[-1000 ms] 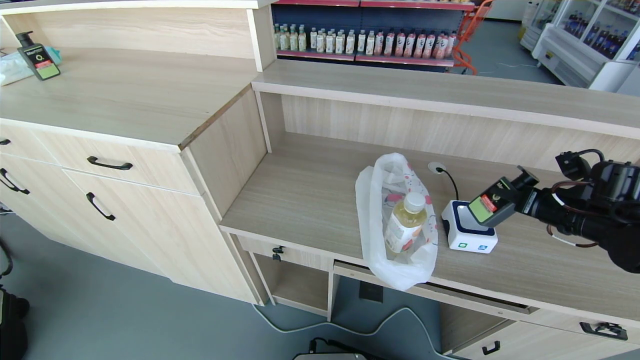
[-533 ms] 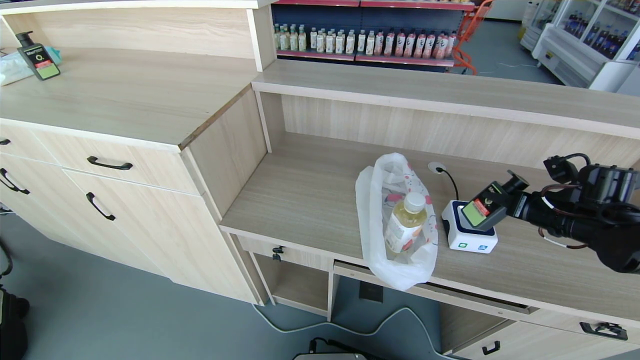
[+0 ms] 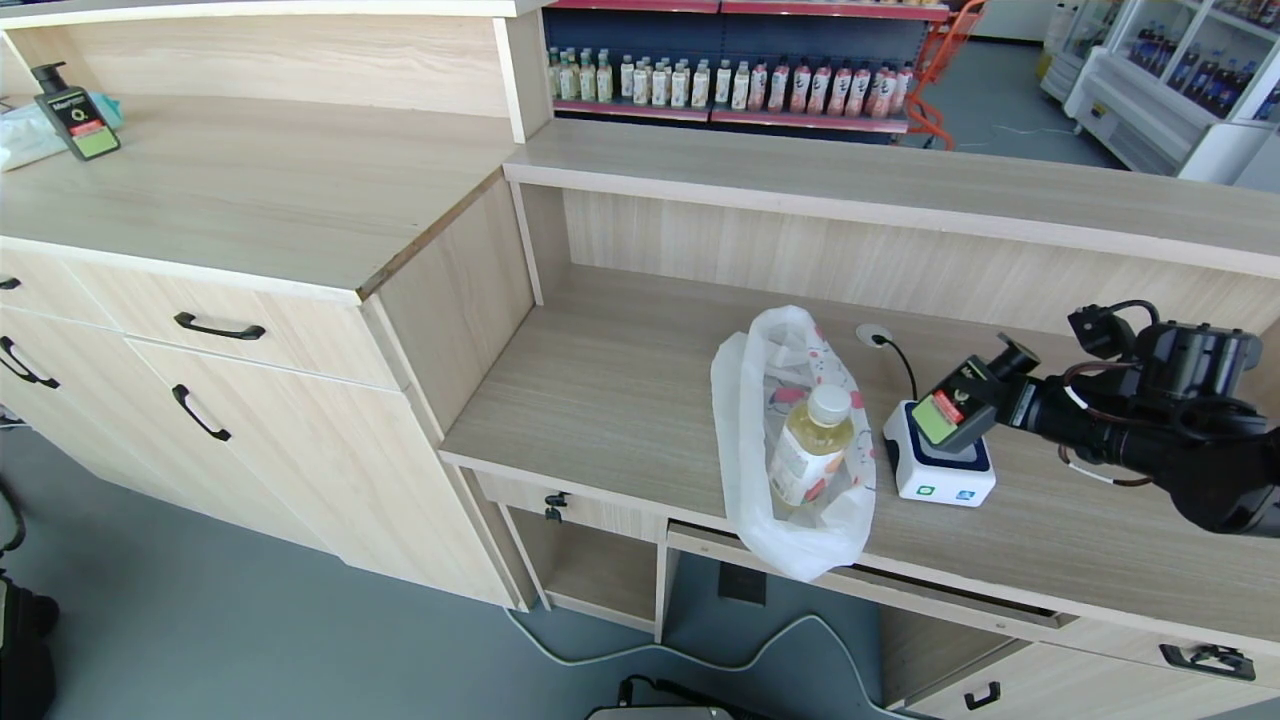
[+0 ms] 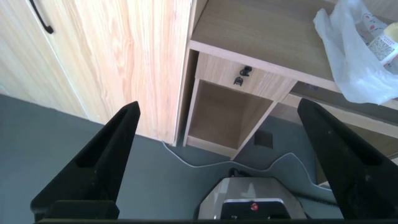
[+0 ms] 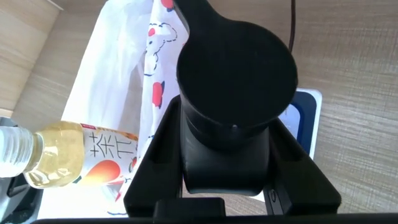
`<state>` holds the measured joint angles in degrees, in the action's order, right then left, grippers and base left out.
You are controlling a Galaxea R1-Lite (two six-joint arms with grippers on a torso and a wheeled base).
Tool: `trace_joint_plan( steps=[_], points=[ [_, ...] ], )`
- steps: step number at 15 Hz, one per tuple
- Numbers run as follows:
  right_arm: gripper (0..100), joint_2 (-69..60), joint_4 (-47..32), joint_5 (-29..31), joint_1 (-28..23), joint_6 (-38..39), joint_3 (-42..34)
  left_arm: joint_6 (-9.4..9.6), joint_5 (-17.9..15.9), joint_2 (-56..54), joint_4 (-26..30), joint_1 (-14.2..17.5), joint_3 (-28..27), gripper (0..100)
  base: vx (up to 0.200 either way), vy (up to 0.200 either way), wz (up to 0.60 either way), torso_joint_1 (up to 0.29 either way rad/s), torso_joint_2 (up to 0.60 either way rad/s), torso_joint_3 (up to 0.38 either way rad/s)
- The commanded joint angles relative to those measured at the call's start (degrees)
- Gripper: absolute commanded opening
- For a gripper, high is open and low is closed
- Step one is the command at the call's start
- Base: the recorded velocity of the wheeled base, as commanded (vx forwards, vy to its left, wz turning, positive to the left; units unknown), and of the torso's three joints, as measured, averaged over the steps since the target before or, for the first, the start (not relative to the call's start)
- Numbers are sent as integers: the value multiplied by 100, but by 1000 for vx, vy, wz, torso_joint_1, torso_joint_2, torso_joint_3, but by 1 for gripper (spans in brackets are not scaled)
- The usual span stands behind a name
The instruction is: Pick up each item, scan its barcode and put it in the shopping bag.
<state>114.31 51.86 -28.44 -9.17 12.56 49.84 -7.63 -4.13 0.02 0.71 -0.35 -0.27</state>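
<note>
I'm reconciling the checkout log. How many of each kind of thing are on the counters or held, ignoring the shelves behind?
Black pump bottles: 2, one in the right gripper, one on the left counter
Tea bottles: 1, inside the bag
Shopping bags: 1
Scanners: 1
Unclear pale bundle, far left: 1
Total: 6

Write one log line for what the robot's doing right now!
right gripper: holding pump bottle above scanner | left gripper: open | bag: drink bottle inside
</note>
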Motion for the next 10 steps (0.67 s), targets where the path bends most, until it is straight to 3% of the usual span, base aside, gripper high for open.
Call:
trace_joint_plan(
  steps=[1, 10],
  points=[
    [0, 74, 0, -4, 55, 1, 88, -2, 0, -2, 0, 0, 0, 100, 0, 0, 0, 0, 0, 0],
    [0, 206, 0, 14, 117, -113, 149, -2, 0, -2, 0, 0, -8, 100, 0, 0, 0, 0, 0, 0]
  ],
)
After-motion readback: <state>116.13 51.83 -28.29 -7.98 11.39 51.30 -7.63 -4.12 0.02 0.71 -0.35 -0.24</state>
